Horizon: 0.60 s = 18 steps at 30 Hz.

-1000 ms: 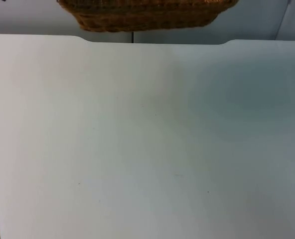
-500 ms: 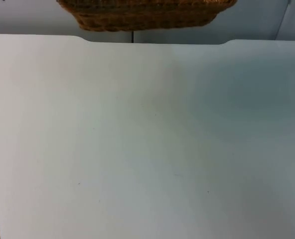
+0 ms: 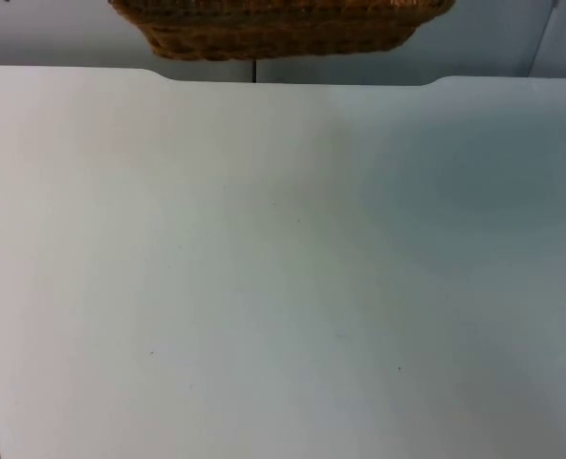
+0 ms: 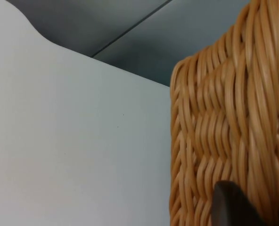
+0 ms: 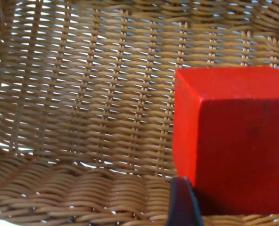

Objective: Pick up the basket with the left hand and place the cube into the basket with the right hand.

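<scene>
While held aloft, basket (image 3: 278,27) lies crosswise; cube (image 5: 231,139) above its weave.

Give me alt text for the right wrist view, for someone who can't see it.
A red cube sits close to the camera above the woven floor of a wicker basket, with a black fingertip of the right gripper at the cube's lower corner.

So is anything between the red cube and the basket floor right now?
Nothing visible is. In the right wrist view the red cube sits at the right gripper's fingertip, over the wicker basket's bare woven floor. The left gripper's fingertip rests against the basket's outer wall.
</scene>
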Tool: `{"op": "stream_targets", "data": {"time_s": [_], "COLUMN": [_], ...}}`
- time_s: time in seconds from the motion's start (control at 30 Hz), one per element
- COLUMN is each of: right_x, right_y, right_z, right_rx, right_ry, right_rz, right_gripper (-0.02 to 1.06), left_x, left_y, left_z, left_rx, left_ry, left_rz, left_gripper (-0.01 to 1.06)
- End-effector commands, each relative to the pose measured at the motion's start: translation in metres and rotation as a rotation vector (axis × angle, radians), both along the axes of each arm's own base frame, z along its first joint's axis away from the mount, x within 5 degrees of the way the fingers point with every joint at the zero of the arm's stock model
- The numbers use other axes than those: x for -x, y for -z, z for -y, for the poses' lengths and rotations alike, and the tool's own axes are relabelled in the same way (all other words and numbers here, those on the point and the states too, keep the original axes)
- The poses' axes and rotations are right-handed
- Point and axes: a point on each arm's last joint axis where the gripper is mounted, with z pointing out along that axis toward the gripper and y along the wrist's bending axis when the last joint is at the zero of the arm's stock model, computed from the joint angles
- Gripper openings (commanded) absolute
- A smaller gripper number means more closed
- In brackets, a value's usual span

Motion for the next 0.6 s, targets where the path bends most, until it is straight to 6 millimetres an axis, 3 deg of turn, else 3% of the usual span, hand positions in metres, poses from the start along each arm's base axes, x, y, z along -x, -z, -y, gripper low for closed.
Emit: {"op": "stream_targets", "data": {"time_s": [0.0,0.07,0.37,0.57], "right_x": [-0.002,-0.002,-0.001,-0.001], "right_y": [-0.002,-0.002,-0.001,-0.001], "right_z": [-0.001,-0.001,-0.001,-0.001], "right_rx": [-0.017,-0.017,-0.016,-0.016], "right_ry": [0.001,0.001,0.003,0.003], "right_rz": [0.019,0.019,0.002,0.002], "right_gripper": [0.07,0.07,0.07,0.07], "left_x": [-0.001,-0.002,-0.015,-0.018], "left_y": [-0.009,-0.006,0.046,0.061], "left_z": [0.000,0.000,0.000,0.000], "left_rx": [0.040,0.039,0.020,0.017], "left_ry": [-0.026,-0.028,-0.043,-0.044], "left_rz": [0.019,0.012,-0.085,-0.116], "left_gripper": [0.00,0.00,0.00,0.00]}}
